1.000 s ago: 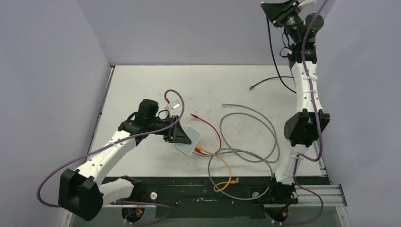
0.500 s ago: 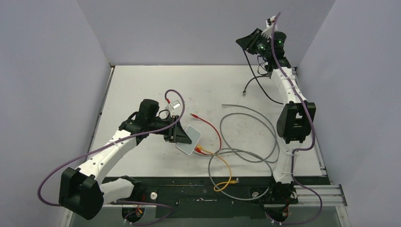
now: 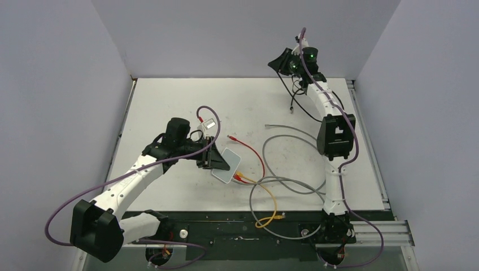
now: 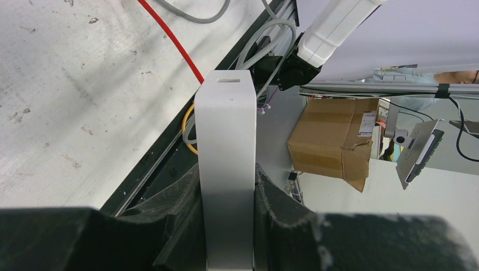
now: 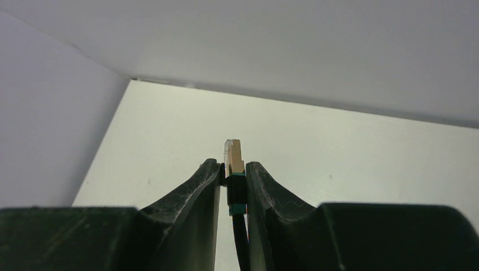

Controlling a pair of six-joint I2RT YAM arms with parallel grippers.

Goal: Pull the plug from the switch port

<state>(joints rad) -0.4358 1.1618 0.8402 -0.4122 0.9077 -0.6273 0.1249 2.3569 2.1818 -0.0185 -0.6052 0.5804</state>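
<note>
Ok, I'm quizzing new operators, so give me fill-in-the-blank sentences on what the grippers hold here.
The left gripper is ____ on the flat pale grey-white box.
The right gripper pinches a clear-tipped plug whose cable is ____.
The big cable loop lying on the white table is ____.
Missing: shut; black; grey.

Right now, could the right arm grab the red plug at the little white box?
Probably not yet. The right arm's fingers are shut on the black cable's plug, up near the back wall. The red plug at the white box sits uncovered, with the left gripper nearby.
</note>
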